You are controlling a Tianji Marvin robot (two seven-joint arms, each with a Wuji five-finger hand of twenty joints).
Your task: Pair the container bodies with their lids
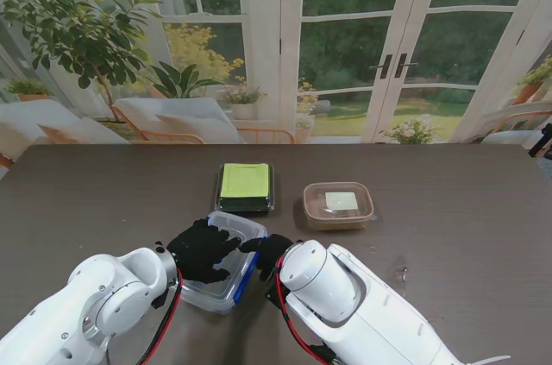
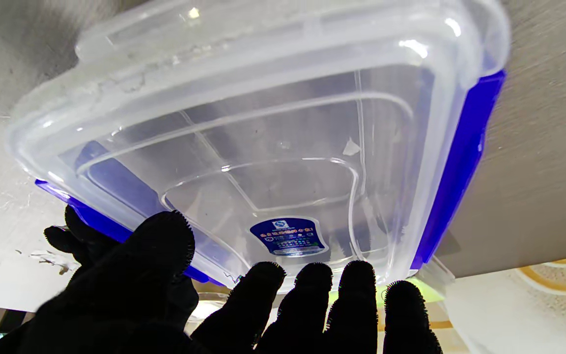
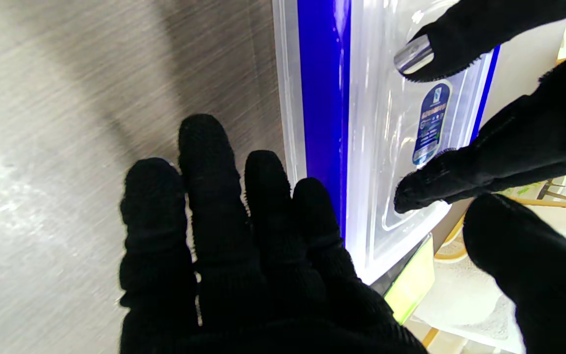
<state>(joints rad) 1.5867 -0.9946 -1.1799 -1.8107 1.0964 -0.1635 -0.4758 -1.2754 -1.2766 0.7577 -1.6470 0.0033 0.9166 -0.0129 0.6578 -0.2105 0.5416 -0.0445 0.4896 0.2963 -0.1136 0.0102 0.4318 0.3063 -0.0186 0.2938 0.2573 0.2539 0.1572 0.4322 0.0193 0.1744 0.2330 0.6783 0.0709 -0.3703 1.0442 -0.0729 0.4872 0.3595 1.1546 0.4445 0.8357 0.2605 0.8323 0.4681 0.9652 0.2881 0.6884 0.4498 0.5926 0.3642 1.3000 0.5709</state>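
Hovering just above the clear box (image 1: 226, 260), the left hand (image 1: 202, 248) spreads its fingers over the lid without gripping it. That box, with blue clips, sits on the worktop (image 1: 103, 201) near me. The right hand (image 1: 269, 251) is part shut at its 3 o'clock side. At 12 o'clock stands a green-lidded box (image 1: 246, 186); a brown box (image 1: 338, 204) at 1 o'clock.

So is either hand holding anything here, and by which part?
Left hand hovers over the clear container's lid; right hand sits beside its blue clip. No closed grip shows.
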